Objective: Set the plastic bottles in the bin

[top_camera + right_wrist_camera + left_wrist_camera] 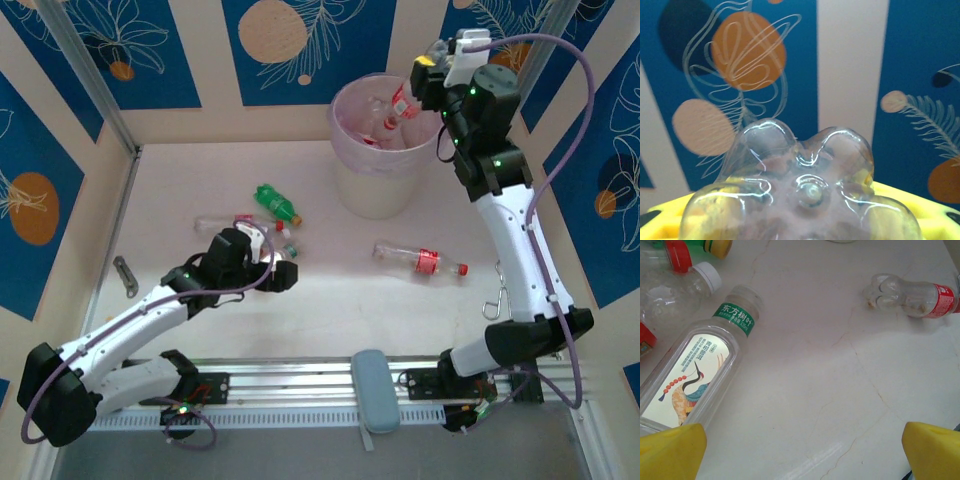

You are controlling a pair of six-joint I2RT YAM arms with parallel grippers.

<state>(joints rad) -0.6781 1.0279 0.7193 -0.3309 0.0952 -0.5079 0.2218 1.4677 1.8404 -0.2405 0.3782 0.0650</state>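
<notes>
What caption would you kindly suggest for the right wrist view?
Lobed base of a clear bottle held between yellow jaws, facing a blue patterned wall.

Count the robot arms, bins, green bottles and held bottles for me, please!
Robot arms: 2
Bins: 1
Green bottles: 1
Held bottles: 1
Total: 5

Clear bottles lie scattered near the upright, part-filled bin
</notes>
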